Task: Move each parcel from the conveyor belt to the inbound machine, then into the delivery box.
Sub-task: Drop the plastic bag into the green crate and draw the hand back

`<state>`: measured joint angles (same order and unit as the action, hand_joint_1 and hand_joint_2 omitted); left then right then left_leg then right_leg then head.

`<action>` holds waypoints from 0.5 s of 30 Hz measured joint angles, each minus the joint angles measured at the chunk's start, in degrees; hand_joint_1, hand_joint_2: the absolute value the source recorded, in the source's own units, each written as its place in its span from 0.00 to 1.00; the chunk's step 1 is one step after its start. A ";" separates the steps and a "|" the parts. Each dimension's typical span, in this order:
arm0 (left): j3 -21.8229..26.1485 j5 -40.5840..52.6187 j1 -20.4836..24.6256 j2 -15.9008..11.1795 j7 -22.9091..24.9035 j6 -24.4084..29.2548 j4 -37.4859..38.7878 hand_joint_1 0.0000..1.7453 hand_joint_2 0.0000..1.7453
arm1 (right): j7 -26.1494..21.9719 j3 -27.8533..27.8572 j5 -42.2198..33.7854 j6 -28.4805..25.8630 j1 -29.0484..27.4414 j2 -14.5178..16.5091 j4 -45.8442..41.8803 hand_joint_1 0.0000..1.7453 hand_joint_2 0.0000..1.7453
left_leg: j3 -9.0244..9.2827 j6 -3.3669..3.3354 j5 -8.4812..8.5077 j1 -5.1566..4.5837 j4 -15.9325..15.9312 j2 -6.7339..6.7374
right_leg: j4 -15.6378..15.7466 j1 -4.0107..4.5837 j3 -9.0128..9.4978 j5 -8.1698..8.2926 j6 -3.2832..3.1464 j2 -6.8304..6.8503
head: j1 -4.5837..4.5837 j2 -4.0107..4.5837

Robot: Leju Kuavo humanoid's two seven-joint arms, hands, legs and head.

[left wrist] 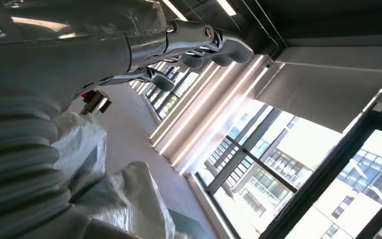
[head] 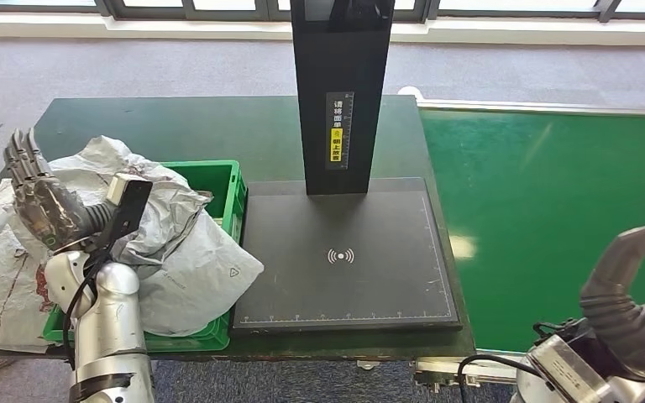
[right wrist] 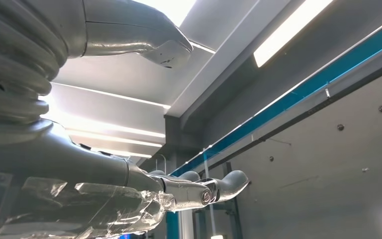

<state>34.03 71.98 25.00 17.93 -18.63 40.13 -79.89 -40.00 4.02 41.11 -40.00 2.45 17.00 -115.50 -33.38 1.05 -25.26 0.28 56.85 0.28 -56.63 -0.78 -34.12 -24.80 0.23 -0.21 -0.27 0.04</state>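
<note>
Crumpled grey plastic parcels (head: pixel 168 252) fill and overflow the green delivery box (head: pixel 228 180) at the left of the table. My left hand (head: pixel 38 189) is raised above the parcels at the box's left side, fingers straight and apart, holding nothing; the left wrist view shows those fingers (left wrist: pixel 214 47) over a grey parcel (left wrist: pixel 129 199). My right hand (head: pixel 630 290) hovers low at the near right, over the front edge of the green conveyor belt (head: pixel 554 193), which carries no parcel. Its fingers (right wrist: pixel 199 186) are extended and hold nothing. The black inbound machine pad (head: pixel 344 252) lies bare.
A tall black scanner column (head: pixel 340 92) rises from the back of the pad. The dark green table (head: pixel 210 126) extends behind the box. Grey carpet and a window wall lie beyond.
</note>
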 joint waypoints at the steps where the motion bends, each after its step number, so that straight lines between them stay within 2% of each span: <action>1: 0.02 -0.74 -0.23 0.24 0.10 0.00 -1.25 0.00 0.00 | 0.00 0.06 -0.05 0.00 -0.01 0.00 0.03 0.00 1.00 | 0.00 0.00 0.00 0.00 0.00 0.00 | 0.00 0.00 0.00 0.00 0.00 0.00 | -0.01 0.00; 5: -0.44 -1.40 -1.39 1.04 1.96 0.00 -5.76 0.00 0.00 | 0.02 0.28 -0.24 0.00 -0.02 0.00 0.22 0.00 1.00 | 0.00 0.00 0.00 0.00 0.00 0.00 | 0.00 0.00 -0.01 -0.01 0.00 0.00 | 0.00 0.00; 9: -1.33 -3.17 -2.20 1.47 1.79 0.00 -8.79 0.00 0.00 | 0.02 0.80 -0.46 0.00 -0.09 0.00 0.58 0.00 1.00 | 0.00 0.00 0.00 0.00 0.00 0.00 | 0.00 0.00 -0.01 -0.01 -0.01 0.00 | -0.01 0.00; 12: -2.14 -9.31 -3.07 1.65 -1.79 0.00 -11.12 0.00 0.00 | 0.02 1.50 -0.68 0.00 -0.20 0.00 0.74 0.00 1.00 | 0.00 0.00 0.00 0.00 0.00 0.02 | 0.00 0.00 -0.01 -0.01 -0.01 0.00 | -0.01 0.00; 15: -4.54 -22.47 -4.78 1.84 -9.24 -0.02 -13.36 0.00 0.00 | 0.02 2.10 -1.09 0.00 -0.31 0.00 0.98 0.00 1.00 | 0.01 -0.01 -0.01 -0.01 0.01 0.01 | 0.01 -0.01 -0.02 -0.02 -0.01 0.00 | 0.00 -0.01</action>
<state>29.49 49.51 20.21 19.77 -27.87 40.11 -93.25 -39.98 6.13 40.02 -40.00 2.13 17.00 -114.53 -33.37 1.05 -25.27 0.27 56.86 0.29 -56.62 -0.79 -34.14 -24.82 0.22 -0.20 -0.27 0.03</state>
